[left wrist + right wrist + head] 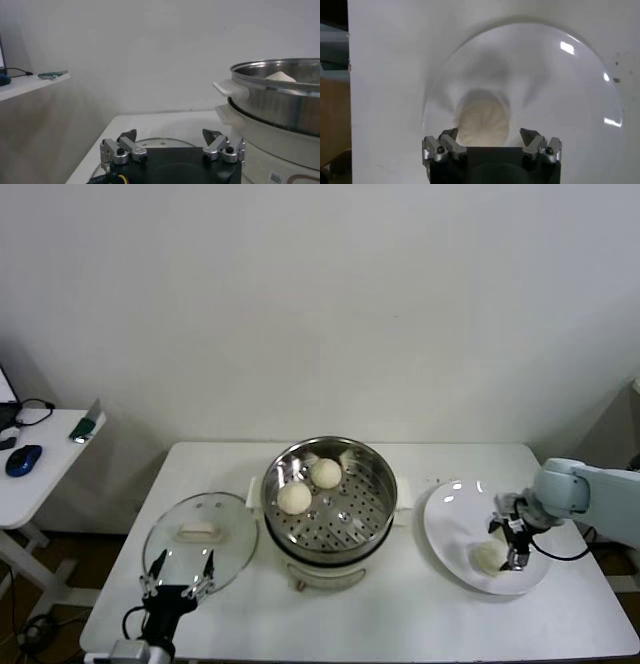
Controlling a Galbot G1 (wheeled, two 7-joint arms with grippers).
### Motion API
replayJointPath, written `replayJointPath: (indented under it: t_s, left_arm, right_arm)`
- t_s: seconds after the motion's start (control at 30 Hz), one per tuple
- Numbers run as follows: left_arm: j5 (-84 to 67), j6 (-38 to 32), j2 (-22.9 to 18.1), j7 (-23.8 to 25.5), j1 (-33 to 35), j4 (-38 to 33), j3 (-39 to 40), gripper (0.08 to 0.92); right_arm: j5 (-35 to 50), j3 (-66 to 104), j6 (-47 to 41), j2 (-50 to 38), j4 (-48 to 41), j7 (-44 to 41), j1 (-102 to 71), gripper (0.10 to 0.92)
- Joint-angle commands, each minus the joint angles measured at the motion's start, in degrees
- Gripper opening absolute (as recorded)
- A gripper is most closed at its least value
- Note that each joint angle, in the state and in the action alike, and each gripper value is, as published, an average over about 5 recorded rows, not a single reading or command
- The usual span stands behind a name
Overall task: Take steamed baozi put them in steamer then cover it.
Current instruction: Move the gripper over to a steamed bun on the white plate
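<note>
So, biggest first: I've got the white table (400,624) in front of the rig, with the steamer (372,509) sitting mid-table on its white base, uncovered. Two buns (294,498) lie inside it on the perforated bottom, toward the far-left part, close together; from the left wrist camera I only catch the top of one over the steel rim. The glass lid (230,534) lies flat on the table just left of the steamer, white handle up. A white plate (450,519) is on the right side of the table, and one bun (482,120) rests on it. My right gripper (508,546) hangs right over that bun, fingers spread wide on either side of it, holding nothing. My left gripper (180,574) is parked raised at the near edge of the lid, fingers also wide apart and empty. A side desk (40,474) stands far left with a blue mouse (23,459) on it.
</note>
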Motion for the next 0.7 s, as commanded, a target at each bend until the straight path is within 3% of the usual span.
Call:
replayJointPath:
  t_s: [0.03,0.7]
  left_arm:
    - [0.04,0.04,-0.01,0.03,0.13,0.17,0.01,0.823]
    - [0.14,0.16,-0.13,0.01,-0.04,-0.04,0.35,0.823]
  right_arm:
    - [-1.57,4.19,0.06,0.91,-2.29,0.08,-5.05,0.823]
    - [-6.83,1.83,3.22,1.7,-1.37,-2.59,-0.57,0.73]
